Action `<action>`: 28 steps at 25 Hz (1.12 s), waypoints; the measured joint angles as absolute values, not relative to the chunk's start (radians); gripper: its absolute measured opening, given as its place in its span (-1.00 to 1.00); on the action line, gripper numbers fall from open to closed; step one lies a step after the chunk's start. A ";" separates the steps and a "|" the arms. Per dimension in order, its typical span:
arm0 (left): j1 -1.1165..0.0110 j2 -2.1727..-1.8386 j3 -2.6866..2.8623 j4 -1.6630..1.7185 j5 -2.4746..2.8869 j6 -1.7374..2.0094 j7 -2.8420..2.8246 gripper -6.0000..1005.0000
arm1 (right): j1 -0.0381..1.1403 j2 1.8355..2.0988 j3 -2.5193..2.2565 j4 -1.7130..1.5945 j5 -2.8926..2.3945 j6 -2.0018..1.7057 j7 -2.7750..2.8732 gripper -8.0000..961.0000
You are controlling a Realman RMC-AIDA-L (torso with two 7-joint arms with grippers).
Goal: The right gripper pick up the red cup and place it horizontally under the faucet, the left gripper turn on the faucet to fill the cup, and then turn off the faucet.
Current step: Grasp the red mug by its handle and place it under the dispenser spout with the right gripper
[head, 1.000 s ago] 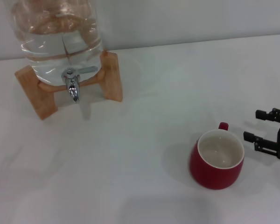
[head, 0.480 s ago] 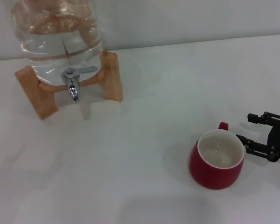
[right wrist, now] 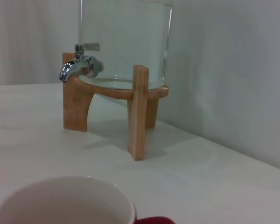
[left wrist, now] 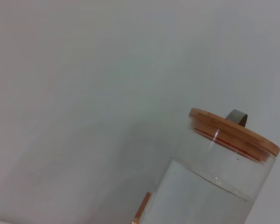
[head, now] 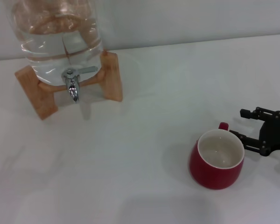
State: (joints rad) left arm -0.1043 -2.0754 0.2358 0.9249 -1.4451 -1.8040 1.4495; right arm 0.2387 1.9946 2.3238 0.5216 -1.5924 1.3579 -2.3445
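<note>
Filling most of the head view, a white table (head: 144,93) is seen with a pale wall behind it. At the far left of the table a clear glass water jar (head: 56,37) is held on a wooden stand (head: 109,77), water visible inside. In the left wrist view the jar is shown capped by a wooden lid (left wrist: 233,133), against the plain wall; the left gripper itself is not seen in any view. The faucet (head: 73,84) is mounted low on the front of the jar, its flat lever pointed sideways toward the robot's right and its spout turned down, nothing placed under it. In the right wrist view the faucet (right wrist: 79,63) is seen side-on above the stand's curved rail.

The red cup (head: 217,158) is stood upright on the table at the near right, well apart from the jar, cream inside showing, small loop handle pointed away from the robot. Its rim is also caught close up at the bottom of the right wrist view (right wrist: 60,203).

The right gripper (head: 245,125) is placed just beside the cup on its right, near the handle. Its jaws are spread apart and nothing is held between them; whether the nearer finger is touching the cup rim cannot be told
</note>
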 joint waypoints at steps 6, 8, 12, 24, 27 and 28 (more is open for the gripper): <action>-0.104 -2.075 0.235 0.925 -1.445 -1.804 1.450 0.77 | 0.255 1.992 2.323 0.507 -1.600 1.355 -2.347 0.34; -0.104 -2.075 0.235 0.925 -1.445 -1.804 1.450 0.77 | 0.257 1.994 2.324 0.507 -1.601 1.355 -2.347 0.33; -0.104 -2.075 0.235 0.925 -1.446 -1.804 1.450 0.77 | 0.260 1.995 2.324 0.506 -1.602 1.351 -2.347 0.32; -0.104 -2.075 0.235 0.925 -1.453 -1.804 1.450 0.77 | 0.264 1.997 2.299 0.506 -1.603 1.329 -2.347 0.30; -0.104 -2.075 0.235 0.925 -1.454 -1.804 1.450 0.77 | 0.266 1.997 2.299 0.504 -1.600 1.322 -2.347 0.29; -0.104 -2.075 0.235 0.925 -1.454 -1.804 1.449 0.77 | 0.267 1.998 2.299 0.504 -1.599 1.319 -2.346 0.29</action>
